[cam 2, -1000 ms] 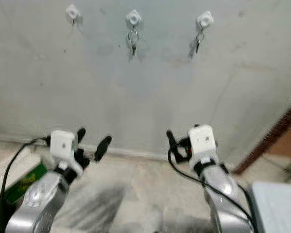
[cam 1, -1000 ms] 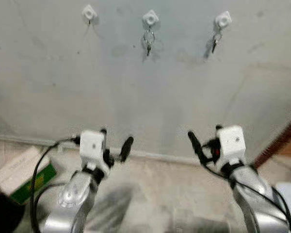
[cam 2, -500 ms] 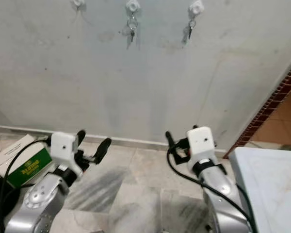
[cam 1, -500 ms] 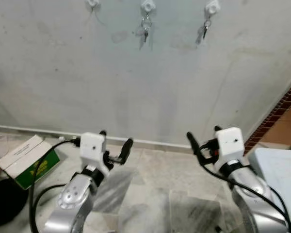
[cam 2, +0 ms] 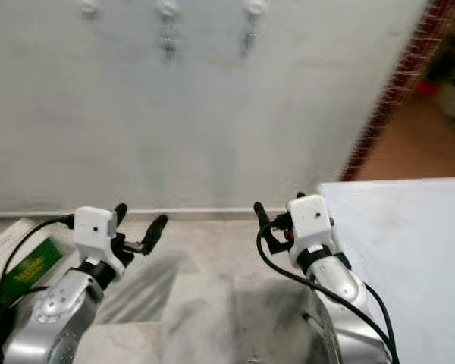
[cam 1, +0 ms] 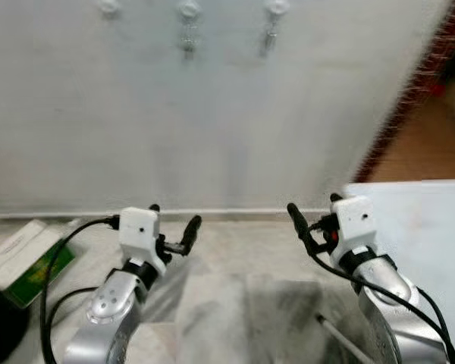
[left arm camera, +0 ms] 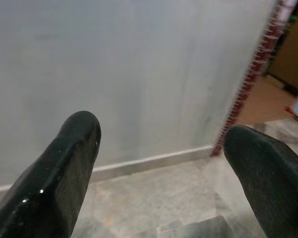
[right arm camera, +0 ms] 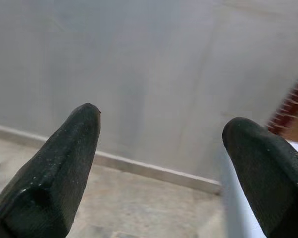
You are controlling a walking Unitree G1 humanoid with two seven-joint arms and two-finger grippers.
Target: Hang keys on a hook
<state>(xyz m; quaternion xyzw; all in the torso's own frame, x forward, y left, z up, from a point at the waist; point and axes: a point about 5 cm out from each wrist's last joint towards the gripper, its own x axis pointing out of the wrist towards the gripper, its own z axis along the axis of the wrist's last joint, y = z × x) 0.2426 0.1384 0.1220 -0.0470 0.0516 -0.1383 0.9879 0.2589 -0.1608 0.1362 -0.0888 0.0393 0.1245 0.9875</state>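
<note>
A green-and-white box (cam 1: 26,262) lay on the floor at far left. My left tool (cam 1: 172,233) and right tool (cam 1: 312,224) were both released, holding nothing, low before the wall. High on it, key sets (cam 1: 187,39) hung from two hooks (cam 1: 188,10), with the white table (cam 1: 432,227) at right.

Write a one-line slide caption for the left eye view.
Both open grippers, left and right, raised before a wall with three hooks.

The view has been swung to the right, so the hooks (cam 1: 188,9) are now seen at the top left and a white tabletop (cam 1: 432,227) has been brought in.
</note>
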